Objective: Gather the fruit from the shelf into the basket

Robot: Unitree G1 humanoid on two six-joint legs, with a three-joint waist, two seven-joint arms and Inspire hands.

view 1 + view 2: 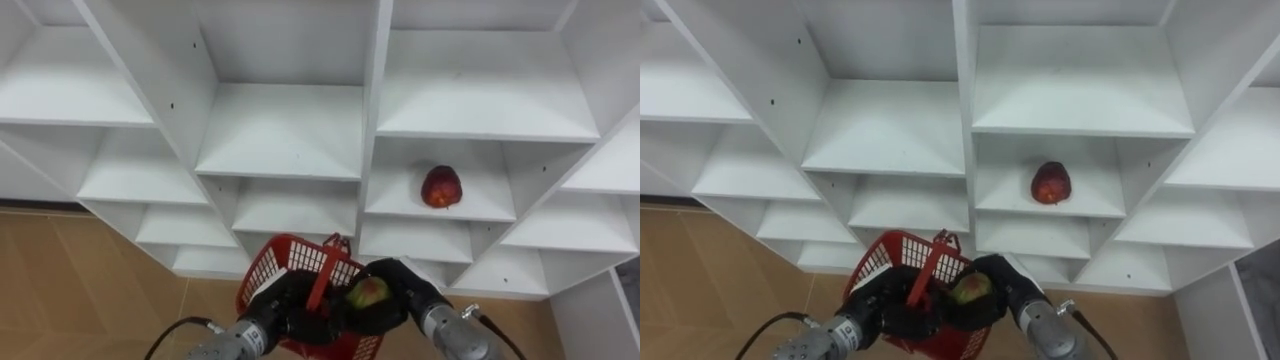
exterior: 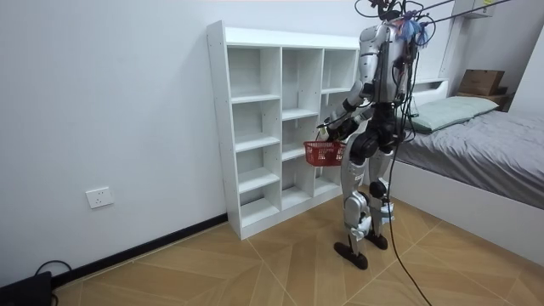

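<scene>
A red apple (image 1: 441, 187) (image 1: 1051, 183) lies on a shelf in the white closet's third column from the left. My left hand (image 1: 282, 307) (image 1: 890, 310) is curled round the handle of a red plastic basket (image 1: 296, 263) (image 1: 902, 262), held low in front of the shelves. My right hand (image 1: 395, 290) (image 1: 995, 288) is shut on a green-yellow fruit (image 1: 369, 293) (image 1: 970, 289) right over the basket's right rim. In the room view I stand facing the closet (image 2: 280, 119) with the basket (image 2: 323, 153) at hip height.
The other closet compartments hold nothing. Wooden floor (image 1: 70, 280) lies below left. In the room view a bed (image 2: 484, 144) stands close behind me on the right, and a wall socket (image 2: 99, 197) sits at the left.
</scene>
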